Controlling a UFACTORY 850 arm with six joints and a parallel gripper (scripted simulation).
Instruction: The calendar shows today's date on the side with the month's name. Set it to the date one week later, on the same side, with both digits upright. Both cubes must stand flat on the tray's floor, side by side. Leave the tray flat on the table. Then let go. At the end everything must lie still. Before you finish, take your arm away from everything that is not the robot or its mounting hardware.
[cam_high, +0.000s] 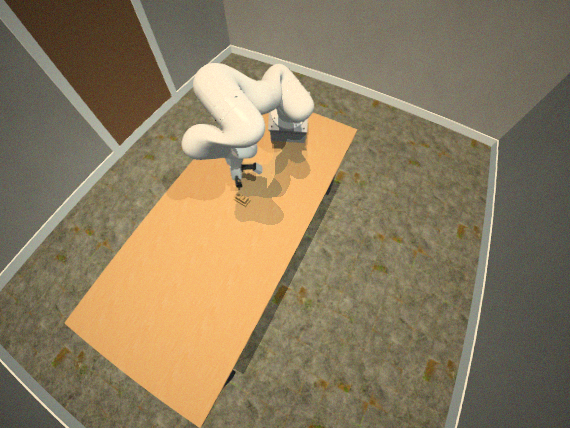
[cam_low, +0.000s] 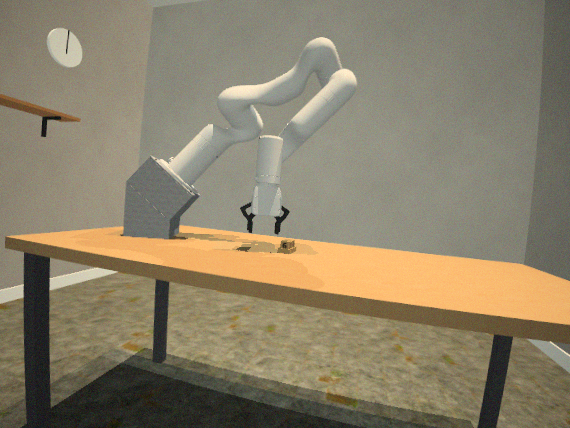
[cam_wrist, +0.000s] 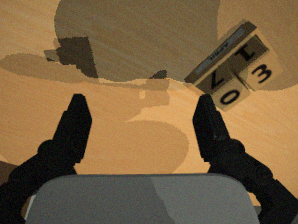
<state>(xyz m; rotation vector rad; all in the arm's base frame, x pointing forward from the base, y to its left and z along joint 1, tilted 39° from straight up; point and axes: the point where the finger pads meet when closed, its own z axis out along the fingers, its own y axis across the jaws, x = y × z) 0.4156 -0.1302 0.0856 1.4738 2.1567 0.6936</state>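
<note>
The calendar tray (cam_low: 287, 251) (cam_wrist: 206, 65) stands on the table, turned diagonally in the wrist view, with APRIL upside down along its long strip. Two cubes sit side by side in it. One cube (cam_wrist: 229, 96) shows a 0 and a dark, partly hidden 7. The other cube (cam_wrist: 260, 74) shows a 3 and a dark 1. The 7 and 1 are on the month side and look upside down from here. The exterior view shows a 6 on a cube's end face. My gripper (cam_high: 248, 176) (cam_low: 263, 232) (cam_wrist: 142, 106) is open and empty, above the table, beside the calendar.
The wooden table (cam_high: 190, 280) (cam_low: 400, 280) carries the arm's grey base (cam_low: 152, 205) at its far end in the top view. The arm's shadows fall around the calendar. A wall shelf (cam_low: 37, 109) and a clock (cam_low: 64, 47) are away at the left in the exterior view.
</note>
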